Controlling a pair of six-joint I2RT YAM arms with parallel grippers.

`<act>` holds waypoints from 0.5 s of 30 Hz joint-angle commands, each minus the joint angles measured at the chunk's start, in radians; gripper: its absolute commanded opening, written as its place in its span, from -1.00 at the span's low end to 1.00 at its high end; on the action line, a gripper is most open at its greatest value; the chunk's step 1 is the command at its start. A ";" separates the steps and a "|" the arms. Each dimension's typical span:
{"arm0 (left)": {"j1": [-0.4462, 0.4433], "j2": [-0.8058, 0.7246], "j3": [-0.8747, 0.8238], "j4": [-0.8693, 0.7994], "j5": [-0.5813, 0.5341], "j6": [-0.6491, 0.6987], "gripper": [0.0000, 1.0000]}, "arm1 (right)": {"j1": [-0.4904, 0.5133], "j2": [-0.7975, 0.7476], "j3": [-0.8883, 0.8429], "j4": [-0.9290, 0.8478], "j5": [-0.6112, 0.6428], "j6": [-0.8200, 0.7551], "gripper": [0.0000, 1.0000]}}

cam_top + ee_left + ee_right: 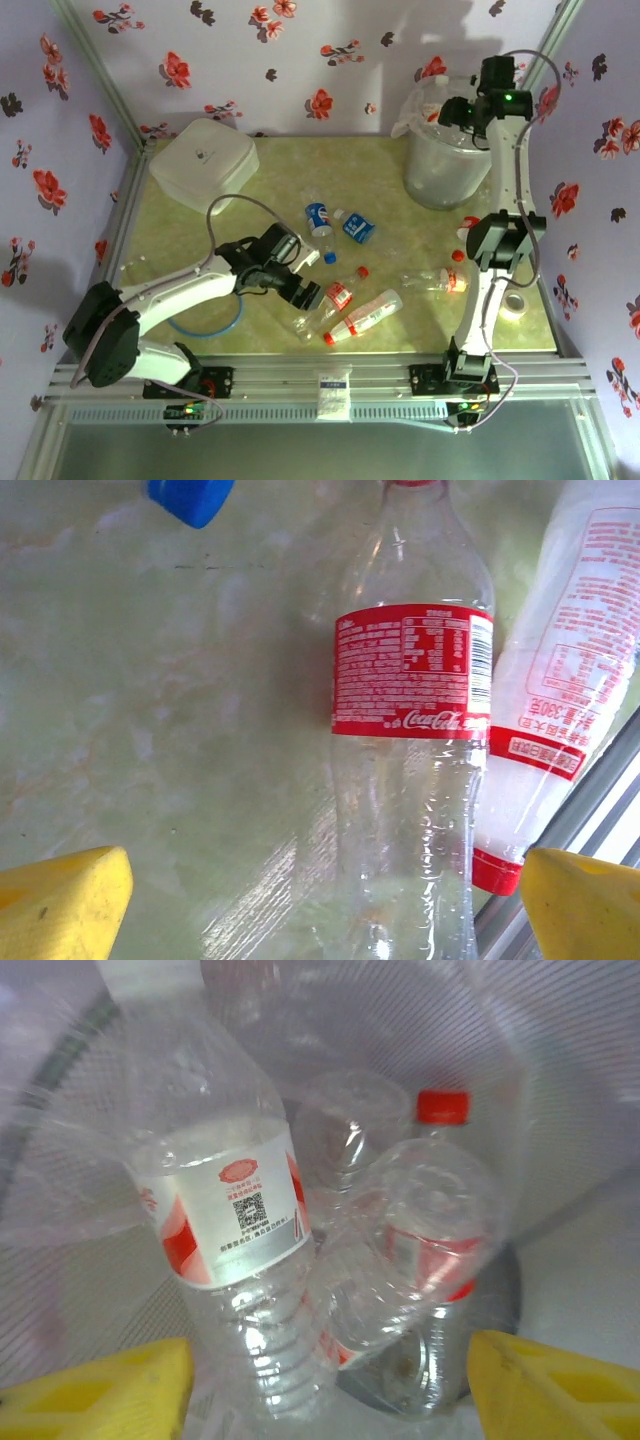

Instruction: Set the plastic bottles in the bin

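The left gripper (320,910) hovers, yellow jaws spread wide, over a smooth clear Coca-Cola bottle (410,730) with a red label. Four or five more plastic bottles (365,316), some crumpled, lie on the glossy green table (200,230) from centre toward 4 o'clock. At 1 o'clock the right gripper (330,1385), jaws apart, hangs over the round translucent bin (440,175), which already holds at least three crinkled bottles (400,1250), possibly more.

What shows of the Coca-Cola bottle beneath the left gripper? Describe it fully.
The Coca-Cola bottle is clear thin plastic, looking empty, with a red wrap label printed in white. It lies flat on the green marbled table, neck away from the left gripper, whose open fingers flank it without touching. A white-labelled bottle abuts its side.
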 commanded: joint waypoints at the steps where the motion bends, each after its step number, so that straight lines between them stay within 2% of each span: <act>1: -0.024 0.018 0.032 -0.032 0.000 0.033 0.99 | -0.007 -0.102 0.000 -0.031 0.043 -0.012 0.54; 4: -0.051 0.035 0.038 -0.041 0.000 0.034 1.00 | -0.007 -0.178 -0.087 -0.011 0.007 0.006 0.58; 9: -0.109 0.093 0.058 -0.063 -0.002 0.035 1.00 | -0.005 -0.385 -0.413 0.154 -0.124 0.066 0.61; 15: -0.159 0.133 0.062 -0.087 -0.003 0.047 0.99 | 0.006 -0.566 -0.668 0.222 -0.262 0.097 0.74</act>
